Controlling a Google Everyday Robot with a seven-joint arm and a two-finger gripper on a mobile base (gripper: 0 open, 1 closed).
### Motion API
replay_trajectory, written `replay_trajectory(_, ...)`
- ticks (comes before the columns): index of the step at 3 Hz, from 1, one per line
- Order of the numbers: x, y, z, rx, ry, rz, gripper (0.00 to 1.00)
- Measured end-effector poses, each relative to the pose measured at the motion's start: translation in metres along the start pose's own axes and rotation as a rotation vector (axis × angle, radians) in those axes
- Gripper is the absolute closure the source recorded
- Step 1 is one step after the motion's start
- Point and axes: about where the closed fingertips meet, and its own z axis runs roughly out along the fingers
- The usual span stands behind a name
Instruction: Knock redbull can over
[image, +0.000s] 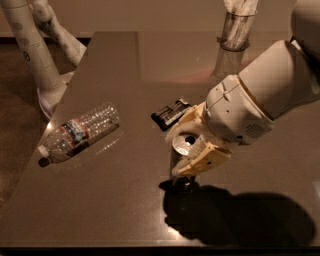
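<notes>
Silver can (183, 145) standing between spread jaws

It is standing in the near middle of the table. The gripper (175, 153) is straddling its top, jaws spread to either side of it. A bottle (80, 132) is lying by the left edge, a packet (169, 112) resting just behind the gripper.

The arm (270, 85) is showing as a thick, smooth white shell of rounded segments, glowing cream in the warm light. Thin seams are running between its panels. The wrist housing (235, 117) is bulging like a blunt dome, carrying a few small recessed holes on top and a patch of fine dots on its side. The gripper (177, 150), hanging over the near middle of the table (115, 200), is wearing pale yellow, blocky jaws with notched edges, standing apart.
</notes>
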Motion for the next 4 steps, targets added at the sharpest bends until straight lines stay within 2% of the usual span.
replay_trajectory(1, -0.008, -0.008, -0.026, 0.047, 0.088, 0.009, 0.95)
replay_trajectory(2, 0.009, -0.028, -0.059, 0.084, 0.265, 0.115, 1.0)
replay_trajectory(3, 0.058, -0.054, -0.088, 0.109, 0.491, 0.258, 1.0)
replay_trajectory(4, 0.089, -0.069, -0.092, 0.11, 0.596, 0.306, 1.0)
